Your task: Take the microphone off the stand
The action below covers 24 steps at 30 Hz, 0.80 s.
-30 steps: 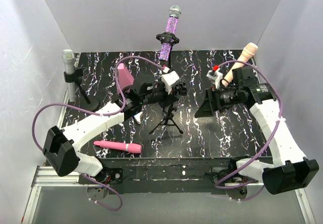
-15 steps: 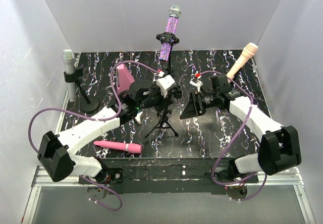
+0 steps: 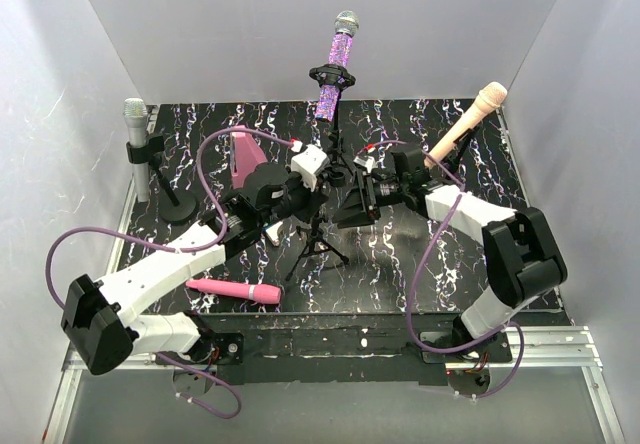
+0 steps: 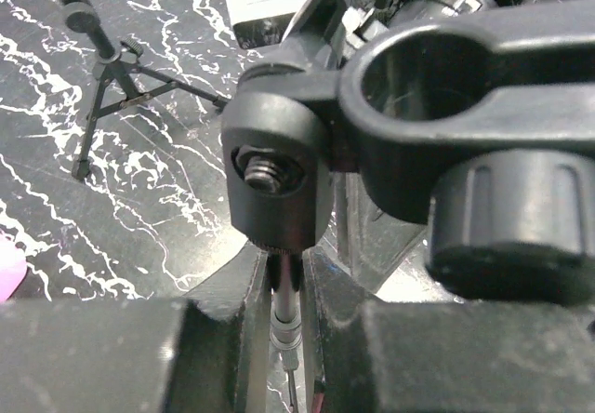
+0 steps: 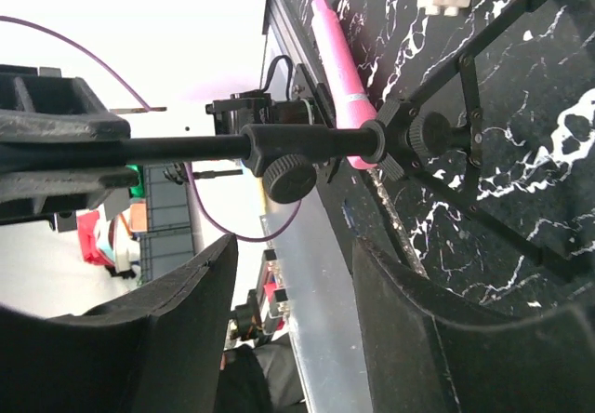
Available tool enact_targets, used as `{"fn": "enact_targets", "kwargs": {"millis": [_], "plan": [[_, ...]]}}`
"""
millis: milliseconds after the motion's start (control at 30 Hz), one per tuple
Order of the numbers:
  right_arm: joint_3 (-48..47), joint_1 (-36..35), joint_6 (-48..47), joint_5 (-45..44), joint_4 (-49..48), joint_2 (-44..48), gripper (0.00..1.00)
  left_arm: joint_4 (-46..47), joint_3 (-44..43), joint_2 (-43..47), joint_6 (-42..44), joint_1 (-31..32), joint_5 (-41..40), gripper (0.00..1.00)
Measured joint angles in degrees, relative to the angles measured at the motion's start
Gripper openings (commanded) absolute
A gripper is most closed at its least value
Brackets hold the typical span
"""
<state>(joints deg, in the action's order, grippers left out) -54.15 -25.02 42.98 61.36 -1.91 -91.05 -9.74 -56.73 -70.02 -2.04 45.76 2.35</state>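
The left gripper point(image 3: 315, 194) and right gripper point(image 3: 352, 209) crowd the black tripod stand point(image 3: 320, 234) mid-table; bare black marbled tabletop point(image 3: 390, 264) lies open front-right, a pink plastic microphone point(image 3: 235, 290) blocks front-left.

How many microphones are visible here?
4: purple mic top centre, silver mic far left, peach mic far right, pink mic lying near front. Others may be hidden.

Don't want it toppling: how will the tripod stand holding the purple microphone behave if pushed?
Probably top-heavy: the purple microphone sits atop the thin pole of the tripod stand, so a high push might tip it. Its thin legs suggest it slides easily. The left end effector, shut on another stand, doesn't steady it.
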Motion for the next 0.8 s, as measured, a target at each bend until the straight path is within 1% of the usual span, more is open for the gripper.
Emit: {"fn": "enact_targets", "kwargs": {"millis": [100, 200, 467, 600, 667, 800], "plan": [[-1.29, -1.53, 2.21, 0.11, -1.44, -2.36, 0.59, 0.81, 0.87, 0.74, -1.05, -0.02, -1.33, 0.00], [-1.42, -2.34, 3.56, 0.04, -1.73, -2.86, 0.59, 1.22, 1.68, 1.57, -1.68, -0.02, -1.77, 0.00], [-1.86, -2.97, 5.35, -1.31, -2.27, -3.17, 0.54, 1.64, 2.91, 2.86, -1.73, -0.04, -1.79, 0.00], [-3.74, -3.76, 6.32, -1.33, -3.13, -5.38, 0.52, 1.88, 3.17, 3.06, -1.60, -0.04, -1.75, 0.00], [-4.46, -4.35, 6.78, -1.22, -3.61, -6.64, 0.49, 2.21, 3.48, 3.23, -1.57, -0.04, -1.73, 0.00], [-4.68, -4.63, 7.96, -0.02, -4.46, -7.23, 0.37, 2.16, 3.63, 3.41, -1.18, -0.04, -1.14, 0.00]]}}
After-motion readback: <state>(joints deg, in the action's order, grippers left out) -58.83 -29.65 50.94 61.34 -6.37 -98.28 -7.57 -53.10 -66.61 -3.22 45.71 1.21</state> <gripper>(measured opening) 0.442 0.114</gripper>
